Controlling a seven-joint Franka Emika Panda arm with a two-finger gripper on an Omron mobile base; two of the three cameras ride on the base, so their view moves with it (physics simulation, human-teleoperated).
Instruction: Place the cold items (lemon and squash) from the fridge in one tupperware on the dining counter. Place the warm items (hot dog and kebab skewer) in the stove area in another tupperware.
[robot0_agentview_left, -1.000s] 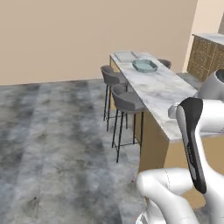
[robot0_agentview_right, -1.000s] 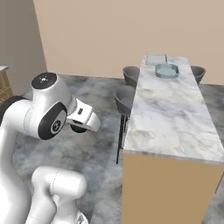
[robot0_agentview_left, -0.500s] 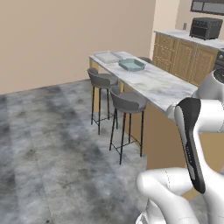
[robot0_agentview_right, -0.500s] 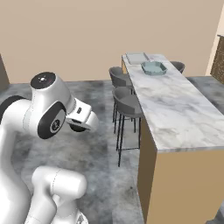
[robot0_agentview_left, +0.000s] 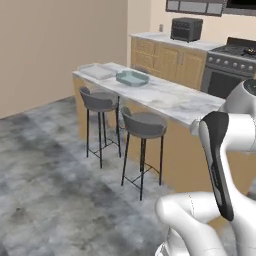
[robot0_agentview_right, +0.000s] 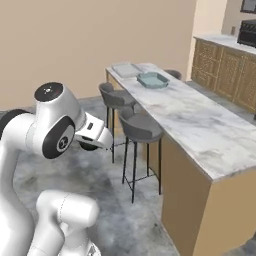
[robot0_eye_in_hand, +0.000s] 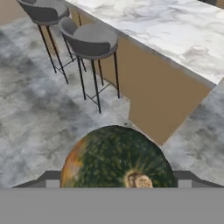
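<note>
A long marble dining counter (robot0_agentview_right: 200, 125) runs from the upper middle toward the lower right of the right base view, with two grey stools (robot0_agentview_left: 144, 125) tucked along its near side and, at its far end, a pale blue tupperware (robot0_agentview_left: 132, 77) beside a flat grey tupperware (robot0_agentview_left: 97, 71). In the upper right of the left base view sit the stove (robot0_agentview_left: 231, 62) and a dark toaster oven (robot0_agentview_left: 186, 29). At the bottom centre of the hand view the gripper (robot0_eye_in_hand: 114, 183) stands spread wide around a dark green squash (robot0_eye_in_hand: 116, 158), clasping it from both sides.
</note>
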